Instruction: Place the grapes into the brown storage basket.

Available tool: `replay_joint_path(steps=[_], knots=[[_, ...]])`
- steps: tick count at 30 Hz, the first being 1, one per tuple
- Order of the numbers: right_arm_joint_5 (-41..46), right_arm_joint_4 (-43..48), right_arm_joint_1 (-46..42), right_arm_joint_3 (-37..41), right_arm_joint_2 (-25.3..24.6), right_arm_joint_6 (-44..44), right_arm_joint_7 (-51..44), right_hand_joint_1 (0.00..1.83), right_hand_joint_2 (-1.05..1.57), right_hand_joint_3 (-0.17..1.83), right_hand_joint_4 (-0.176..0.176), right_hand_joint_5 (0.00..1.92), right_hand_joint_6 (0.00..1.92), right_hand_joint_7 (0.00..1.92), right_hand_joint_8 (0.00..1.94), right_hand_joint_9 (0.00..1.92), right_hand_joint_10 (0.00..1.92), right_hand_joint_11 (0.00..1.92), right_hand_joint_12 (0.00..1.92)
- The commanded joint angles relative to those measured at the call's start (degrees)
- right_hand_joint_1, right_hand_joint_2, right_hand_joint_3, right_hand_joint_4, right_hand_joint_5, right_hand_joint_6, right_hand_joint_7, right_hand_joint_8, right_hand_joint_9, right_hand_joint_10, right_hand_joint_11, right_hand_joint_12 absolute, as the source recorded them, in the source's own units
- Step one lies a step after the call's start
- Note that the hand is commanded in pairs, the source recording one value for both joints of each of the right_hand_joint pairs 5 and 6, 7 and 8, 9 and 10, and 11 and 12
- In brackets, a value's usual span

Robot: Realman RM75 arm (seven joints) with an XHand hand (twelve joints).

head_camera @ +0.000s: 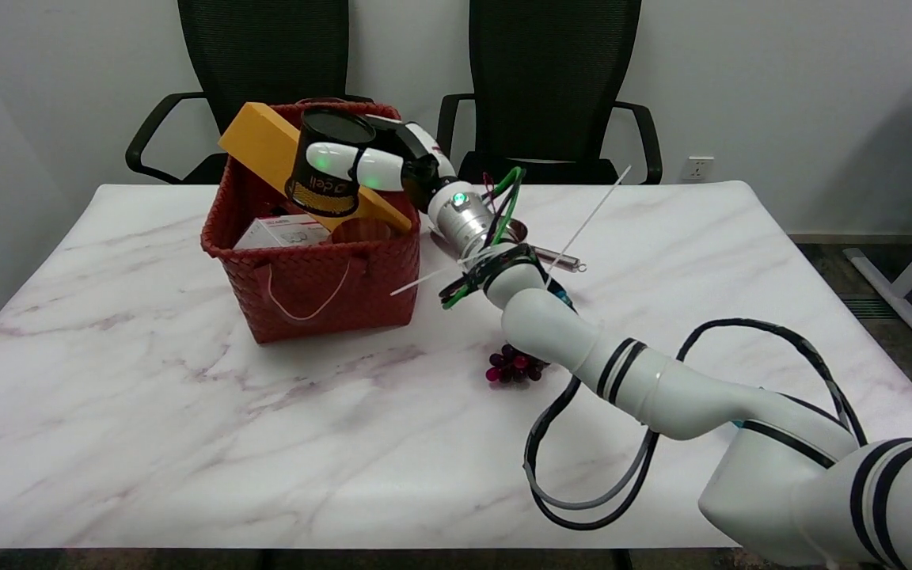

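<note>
Grapes (514, 366) lie on the table (147, 412) toward its right edge while the robot hand (361, 165) grips a black cup (328, 170) over the brown storage basket (321, 285), so it should release the cup first.

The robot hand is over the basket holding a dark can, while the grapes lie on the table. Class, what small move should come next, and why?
Probably let go of the can: the robot hand holds it above the open basket, so it cannot pick anything else. The grapes lie on the table, beside the forearm, untouched.
</note>
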Motion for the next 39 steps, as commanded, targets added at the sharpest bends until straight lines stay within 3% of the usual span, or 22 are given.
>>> replay_joint_path(steps=[1, 12, 13, 15, 17, 19, 20, 22, 26, 33, 39], knots=[[0.87, 1.2, -3.42, 1.49, 0.71, -5.11, 0.01, 1.26, 1.13, 0.61, 0.0, 0.79, 0.79, 1.14, 1.14, 1.05, 1.05, 0.88, 0.88], [-0.11, 3.94, -4.02, 1.9, 1.49, -5.8, -0.77, 1.26, 1.13, 0.65, 0.0, 0.76, 0.76, 1.14, 1.14, 1.02, 1.02, 0.87, 0.87], [-0.66, 4.79, -3.78, 1.9, 1.83, -5.73, -1.72, 1.26, 1.09, 0.69, 0.0, 0.74, 0.74, 1.12, 1.12, 0.99, 0.99, 0.8, 0.8], [-1.67, 5.93, -3.47, 1.91, 2.44, -5.03, -4.17, 1.29, 0.91, 0.87, 0.0, 0.66, 0.66, 1.04, 1.04, 0.77, 0.77, 0.41, 0.41], [-2.81, 7.77, -3.1, 2.34, 2.98, -3.79, -7.37, 1.3, 0.56, 1.06, 0.0, 0.37, 0.37, 0.78, 0.78, 0.54, 0.54, 0.23, 0.23], [-3.07, 9.26, -2.95, 3.26, 3.37, -3.44, -9.57, 1.28, 0.21, 1.12, 0.0, 0.1, 0.1, 0.61, 0.61, 0.43, 0.43, 0.05, 0.05], [-3.21, 9.97, -2.95, 3.79, 3.43, -3.22, -10.56, 1.28, 0.12, 1.09, 0.0, 0.06, 0.06, 0.55, 0.55, 0.37, 0.37, 0.01, 0.01], [-3.21, 10.77, -2.79, 4.39, 3.51, -2.8, -12.61, 1.25, -0.07, 0.93, 0.0, 0.0, 0.0, 0.31, 0.31, 0.06, 0.06, 0.0, 0.0], [-3.32, 11.77, -2.63, 4.62, 3.8, -1.04, -15.34, 1.22, -0.19, 0.77, 0.0, 0.0, 0.0, 0.0, 0.0, 0.0, 0.0, 0.0, 0.0], [-6.02, 14.86, -2.81, 6.88, 5.32, 3.65, -19.68, 1.22, -0.13, 0.68, 0.0, 0.0, 0.0, 0.0, 0.0, 0.0, 0.0, 0.0, 0.0], [-6.09, 17.04, -4.32, 9.26, 7.69, 9.34, -28.98, 1.21, 0.05, 0.57, 0.0, 0.0, 0.0, 0.0, 0.0, 0.0, 0.0, 0.0, 0.0]])
